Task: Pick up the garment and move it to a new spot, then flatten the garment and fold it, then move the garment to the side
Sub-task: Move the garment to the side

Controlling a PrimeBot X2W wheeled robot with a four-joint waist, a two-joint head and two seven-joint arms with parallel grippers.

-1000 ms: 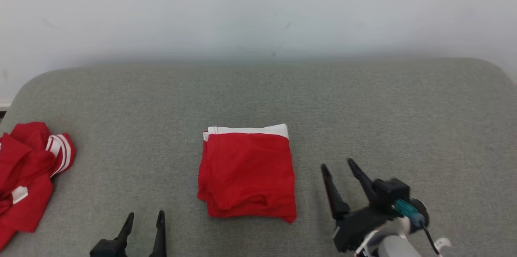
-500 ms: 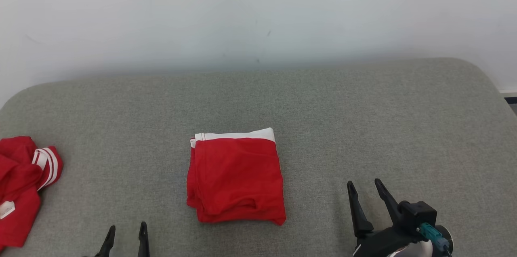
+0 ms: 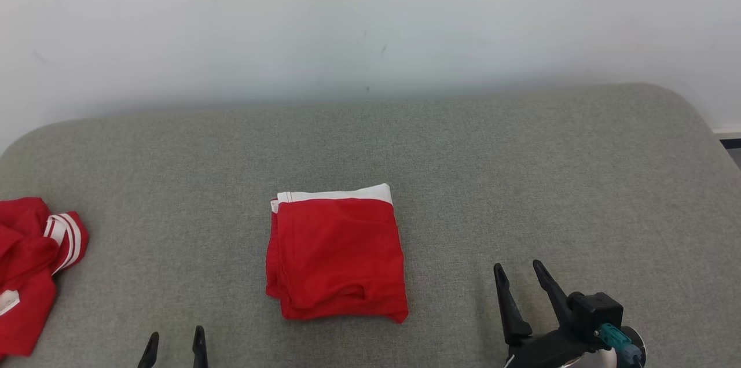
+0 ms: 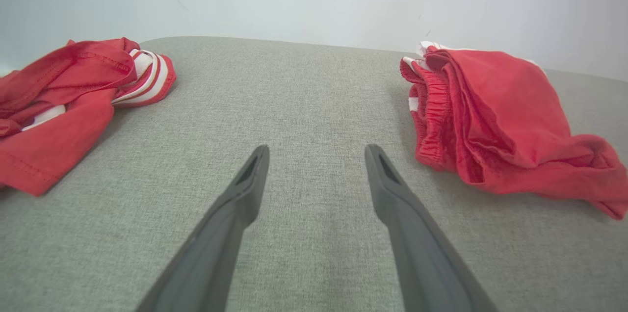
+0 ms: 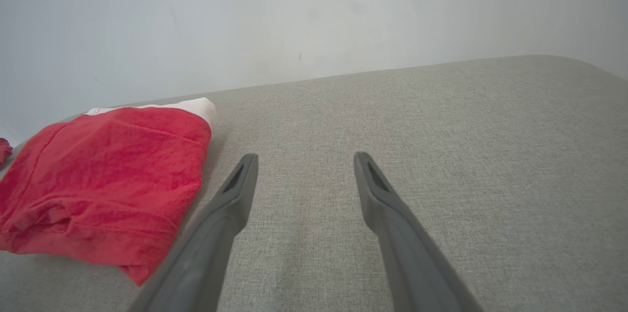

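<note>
In the head view you see the red folded garment (image 3: 336,255), a neat cloth square with a white band along its 12 o'clock edge. It lies flat near the middle of the grey woven-fabric cushion (image 3: 521,171). At 9 o'clock, well apart from it, the crumpled red garment (image 3: 29,264) with white stripes lies heaped at the frame's edge. Your left gripper (image 3: 175,334) shows at 7 o'clock as two dark fingertips with a gap between them, holding nothing. Your right gripper (image 3: 517,267) stands at 5 o'clock, its fingers spread and empty, clear of the red folded garment. A plain white wall (image 3: 370,21) runs across 12 o'clock.

In the left wrist view the left gripper (image 4: 316,147) has its fingers parted over bare cushion. The red folded garment (image 4: 495,120) lies at 2 o'clock, showing its stacked layers and gathered elastic edge. The crumpled red garment (image 4: 64,101) lies at 10 o'clock. Neither touches the fingers.

In the right wrist view the right gripper (image 5: 305,156) is also spread wide with nothing between its fingers. The red folded garment (image 5: 108,174) lies at 9 o'clock, just beside the left-hand finger.
</note>
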